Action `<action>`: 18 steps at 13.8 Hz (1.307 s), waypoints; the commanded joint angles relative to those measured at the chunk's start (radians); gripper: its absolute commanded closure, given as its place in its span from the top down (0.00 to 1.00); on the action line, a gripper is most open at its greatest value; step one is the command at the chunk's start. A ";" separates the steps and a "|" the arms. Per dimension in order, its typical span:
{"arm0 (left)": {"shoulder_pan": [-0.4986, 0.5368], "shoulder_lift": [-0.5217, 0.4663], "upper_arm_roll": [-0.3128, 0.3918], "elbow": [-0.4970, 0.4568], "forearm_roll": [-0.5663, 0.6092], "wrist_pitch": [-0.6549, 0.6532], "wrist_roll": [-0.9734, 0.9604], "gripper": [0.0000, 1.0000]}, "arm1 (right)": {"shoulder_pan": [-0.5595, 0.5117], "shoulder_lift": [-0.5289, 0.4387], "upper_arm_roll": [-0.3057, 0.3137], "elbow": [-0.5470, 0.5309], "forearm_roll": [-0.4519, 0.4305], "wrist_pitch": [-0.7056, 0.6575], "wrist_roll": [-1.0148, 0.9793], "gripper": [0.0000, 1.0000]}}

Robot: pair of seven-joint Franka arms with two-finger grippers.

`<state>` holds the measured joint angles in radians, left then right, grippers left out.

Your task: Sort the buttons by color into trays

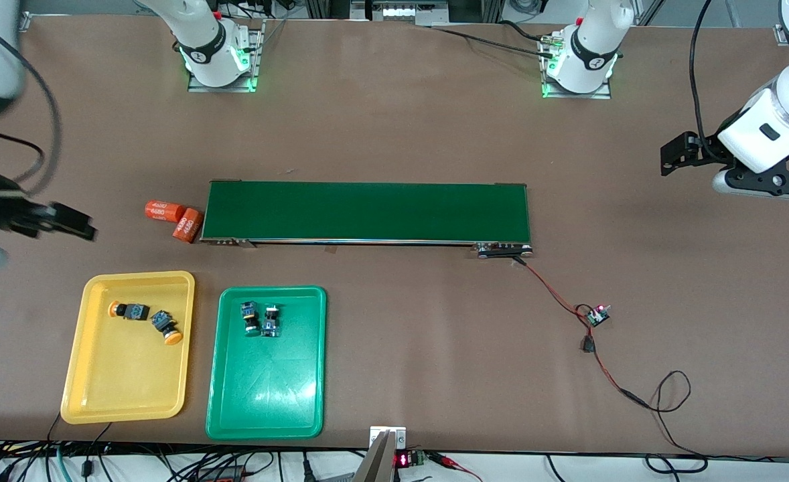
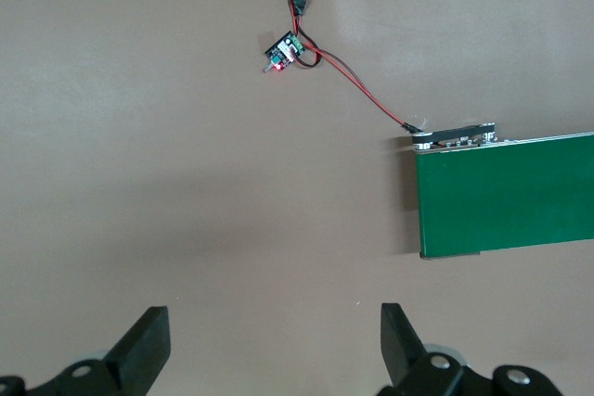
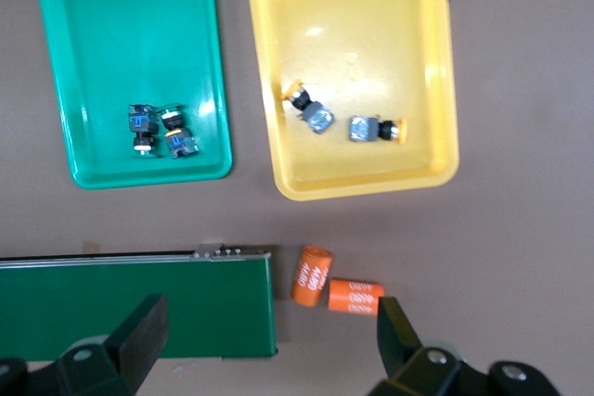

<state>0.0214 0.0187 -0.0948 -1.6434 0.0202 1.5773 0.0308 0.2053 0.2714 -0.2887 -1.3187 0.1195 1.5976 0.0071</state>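
Two yellow-capped push-button switches (image 1: 145, 318) lie tipped in the shallow yellow plastic tray (image 1: 128, 395); two green-capped switches (image 1: 260, 318) sit touching in the green plastic tray (image 1: 267, 395), at its 3 o'clock. Both grippers hang released with fingers spread – the right gripper (image 3: 269, 345) over the orange cylinders (image 3: 336, 286), the left gripper (image 2: 276, 345) over bare brown table (image 2: 186, 210).

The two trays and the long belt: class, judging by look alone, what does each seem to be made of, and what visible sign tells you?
Yellow tray and green tray: probably glossy moulded plastic; rounded corners, raised rims and soft light reflections on their floors suggest it. Conveyor belt: apparently a matte dark-green rubbery or fabric sheet, showing almost no glare, with a thin metallic-looking edge strip along its side.
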 commanded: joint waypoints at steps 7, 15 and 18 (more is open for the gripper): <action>0.002 0.001 -0.005 0.017 0.007 -0.019 0.003 1.00 | -0.173 -0.138 0.212 -0.132 -0.144 -0.031 -0.041 1.00; 0.002 0.001 -0.003 0.017 0.007 -0.019 0.001 1.00 | -0.173 -0.297 0.212 -0.333 -0.138 0.009 -0.041 1.00; 0.002 0.001 -0.003 0.017 0.007 -0.019 0.003 1.00 | -0.167 -0.301 0.220 -0.320 -0.143 0.002 -0.045 1.00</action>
<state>0.0213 0.0187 -0.0949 -1.6433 0.0202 1.5772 0.0307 0.0470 -0.0068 -0.0865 -1.6207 -0.0101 1.5946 -0.0217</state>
